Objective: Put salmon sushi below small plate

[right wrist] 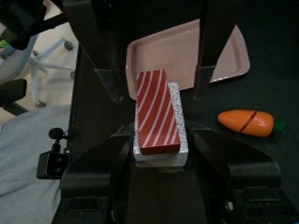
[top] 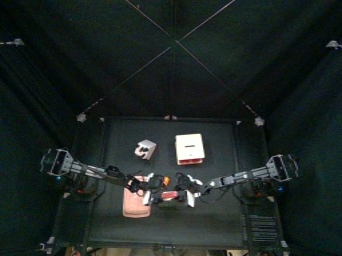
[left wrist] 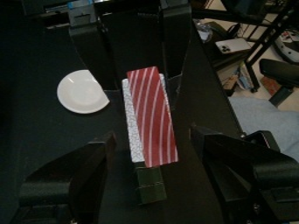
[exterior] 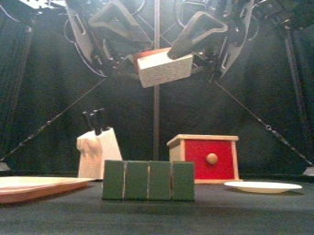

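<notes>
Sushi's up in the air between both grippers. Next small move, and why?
Probably back the left gripper straight off. Its jaws stand open, clear of the salmon sushi on both sides, while the right gripper pinches it. Then the right can carry it toward the small plate.

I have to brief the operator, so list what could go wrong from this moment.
1. The sushi hangs high in the air, gripped by the right gripper. If it slips, it would probably fall near the green block or the red box and bounce away.
2. The left gripper stands open around the same piece, facing the right one. The two could bump or jolt the sushi loose.
</notes>
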Controlling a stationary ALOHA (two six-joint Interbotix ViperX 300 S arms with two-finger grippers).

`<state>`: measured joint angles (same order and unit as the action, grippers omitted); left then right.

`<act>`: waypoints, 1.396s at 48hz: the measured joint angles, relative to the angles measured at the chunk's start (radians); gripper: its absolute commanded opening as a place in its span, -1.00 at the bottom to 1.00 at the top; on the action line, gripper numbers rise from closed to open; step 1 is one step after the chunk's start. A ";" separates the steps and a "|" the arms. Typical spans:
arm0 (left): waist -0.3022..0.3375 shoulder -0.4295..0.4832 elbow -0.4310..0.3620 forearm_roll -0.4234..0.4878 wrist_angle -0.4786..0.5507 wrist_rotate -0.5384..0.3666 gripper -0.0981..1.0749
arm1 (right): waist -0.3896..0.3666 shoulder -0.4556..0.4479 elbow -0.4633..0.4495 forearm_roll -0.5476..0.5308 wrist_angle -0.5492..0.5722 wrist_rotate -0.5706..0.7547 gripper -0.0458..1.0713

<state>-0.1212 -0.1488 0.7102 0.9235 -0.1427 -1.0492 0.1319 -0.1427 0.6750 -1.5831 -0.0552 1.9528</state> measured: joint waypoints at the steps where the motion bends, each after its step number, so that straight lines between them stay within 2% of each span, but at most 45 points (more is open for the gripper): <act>1: 0.000 -0.002 0.003 0.000 0.000 0.000 0.85 | 0.000 0.000 0.002 0.006 0.000 0.000 0.26; 9: 0.000 -0.025 0.028 0.000 0.009 0.002 0.85 | 0.003 0.000 0.005 0.072 -0.002 0.008 0.26; 23: 0.006 -0.077 0.069 -0.002 0.029 0.002 0.85 | 0.003 -0.058 0.080 0.466 0.011 0.006 0.26; 27: 0.006 -0.086 0.077 -0.002 0.031 0.002 0.85 | 0.003 -0.089 0.098 0.532 0.037 0.006 0.26; 33: 0.006 -0.094 0.091 -0.005 0.032 0.002 0.85 | 0.008 -0.160 0.120 0.626 0.146 0.005 0.26; 48: 0.017 -0.109 0.107 -0.020 0.044 0.000 0.85 | 0.084 -0.318 0.137 0.801 0.546 -0.006 0.25; 59: 0.021 -0.110 0.110 -0.023 0.044 0.000 0.85 | 0.091 -0.383 0.149 0.939 0.669 -0.084 0.25; 67: 0.023 -0.109 0.109 -0.028 0.044 0.000 0.85 | 0.063 -0.405 0.141 1.114 0.749 -0.270 0.25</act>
<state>-0.0982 -0.2577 0.8191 0.8958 -0.0982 -1.0492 0.1948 -0.5476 0.8161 -0.4694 0.6934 1.6828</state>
